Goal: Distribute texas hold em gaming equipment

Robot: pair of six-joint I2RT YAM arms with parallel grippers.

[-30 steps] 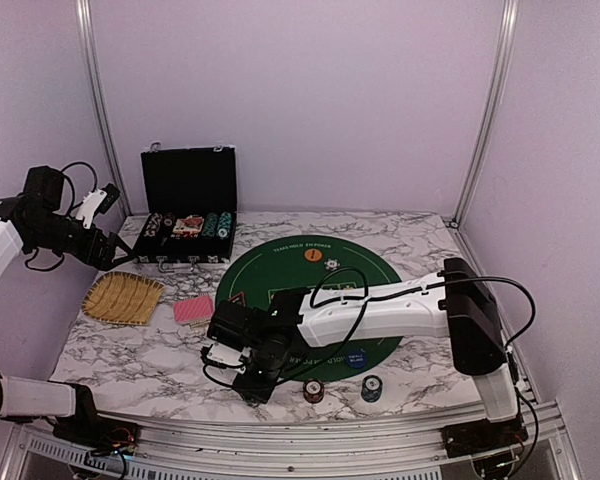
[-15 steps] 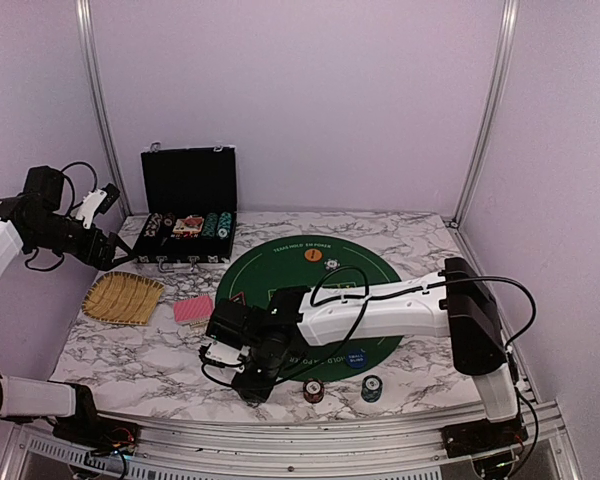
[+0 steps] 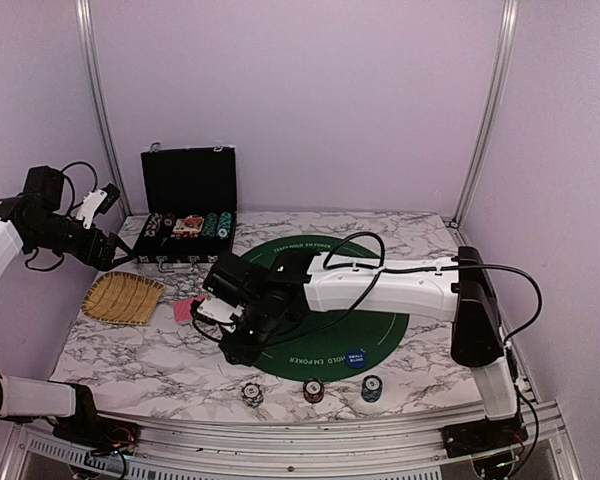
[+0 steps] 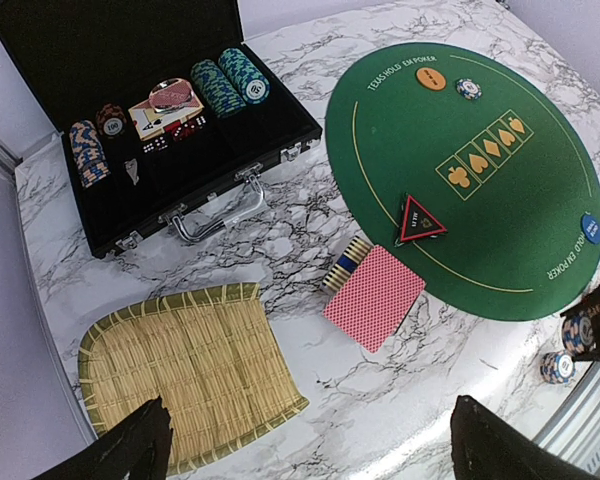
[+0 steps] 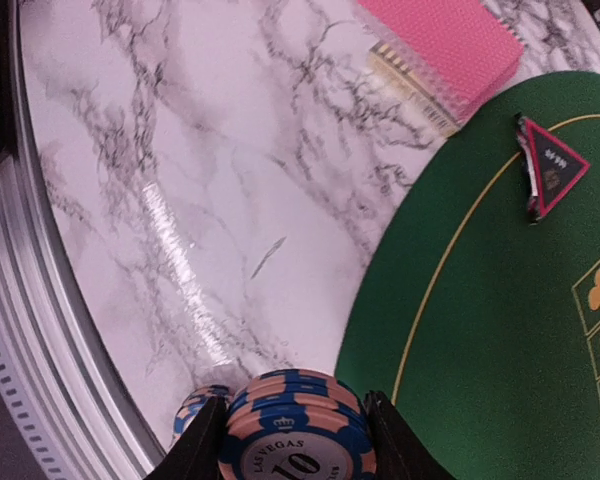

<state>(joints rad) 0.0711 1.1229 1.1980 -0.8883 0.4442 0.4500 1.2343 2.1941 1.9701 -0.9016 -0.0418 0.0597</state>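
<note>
Above the marble table (image 5: pixel 180 200), beside the green mat (image 5: pixel 500 300), a stack of blue poker chips (image 5: pixel 298 425) sits pinched in our right gripper (image 5: pixel 295 445); a slack squeeze could scatter it. Our left gripper (image 4: pixel 310 458) gapes wide near the straw tray (image 4: pixel 180 370).

Marble table (image 3: pixel 140 365), green mat (image 3: pixel 385 332), open black case (image 3: pixel 188 200), straw tray (image 3: pixel 123 298), red-backed cards (image 4: pixel 374 296), three front-edge chip stacks (image 3: pixel 313 390)

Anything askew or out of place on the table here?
What looks like a short row of chips lies on its side against the red-backed card deck, off the green mat. The right pincer grips its chip stack squarely.
</note>
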